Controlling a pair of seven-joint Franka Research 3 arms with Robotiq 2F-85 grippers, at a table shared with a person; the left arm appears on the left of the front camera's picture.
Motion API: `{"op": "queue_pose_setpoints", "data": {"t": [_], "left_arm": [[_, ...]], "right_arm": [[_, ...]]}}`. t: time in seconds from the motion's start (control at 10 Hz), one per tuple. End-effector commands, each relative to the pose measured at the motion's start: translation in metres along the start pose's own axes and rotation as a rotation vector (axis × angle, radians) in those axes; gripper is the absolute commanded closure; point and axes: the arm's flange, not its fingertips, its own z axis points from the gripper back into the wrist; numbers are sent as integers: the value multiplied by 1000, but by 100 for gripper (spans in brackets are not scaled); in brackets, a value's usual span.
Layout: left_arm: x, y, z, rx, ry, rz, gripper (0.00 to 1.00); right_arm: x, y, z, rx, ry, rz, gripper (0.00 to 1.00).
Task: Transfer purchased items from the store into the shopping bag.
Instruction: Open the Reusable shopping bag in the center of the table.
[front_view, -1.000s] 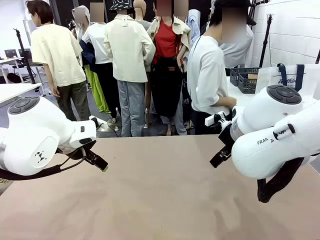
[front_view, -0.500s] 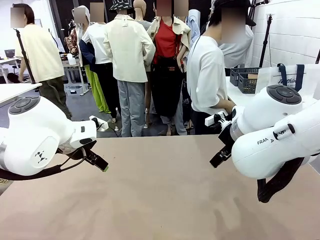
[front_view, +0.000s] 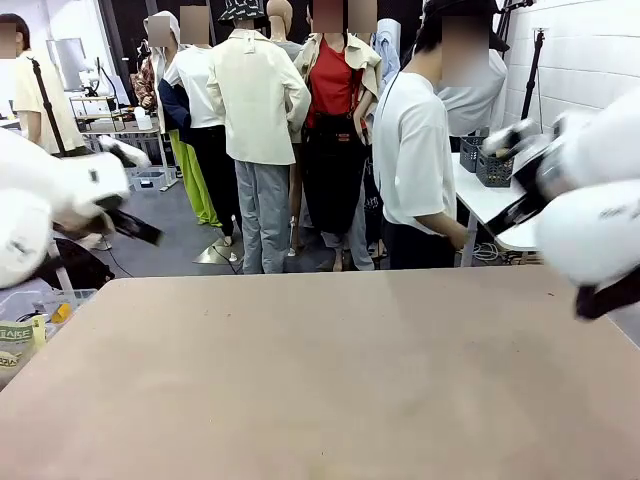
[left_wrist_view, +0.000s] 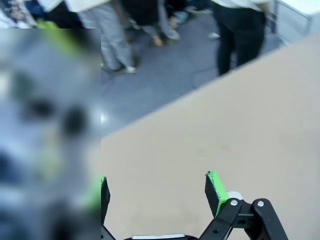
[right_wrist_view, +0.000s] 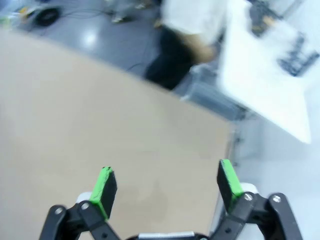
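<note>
Clear tub (front_view: 22, 325): I see it low past the left edge of the surface, with labelled packs and something yellow inside.
Left end effector (left_wrist_view: 157, 197): fingers spread wide, nothing between the green pads (left_wrist_view: 215, 190). It hangs high over bare tabletop. In the front view the left arm is raised at the picture's left and blurred.
Surface (front_view: 320, 380): plain brown top, with floor and standing legs beyond it.
Person (front_view: 415, 160): white T-shirt, dark trousers, standing at the far right corner and turned towards the white side surface (front_view: 488, 205).
Basket (front_view: 492, 168): dark grey lattice, sitting on that side surface behind the person's arm.
Right end effector (right_wrist_view: 166, 187): fingers apart and empty, over the brown top near its right edge. The right arm is a white blur at the front view's right.
Shopping bag: I cannot place it. The dark smears on the side surface in my right wrist view are too blurred to name.
</note>
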Motion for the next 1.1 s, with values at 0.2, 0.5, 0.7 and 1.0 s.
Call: {"op": "queue_pose_setpoints", "data": {"t": [0.2,0.5,0.7,1.0], "left_arm": [[-74,91,20,238,206,152,0],[-144,126,32,320,256,374,0],[-156,129,33,322,237,474,0],[-134,164,24,307,280,360,0]], "right_arm": [[-73,-177,12,-375,158,-346,0],[-165,-232,22,-430,210,-571,0],[-189,-220,10,-409,219,-600,0],[-186,-246,27,-426,258,-566,0]]}}
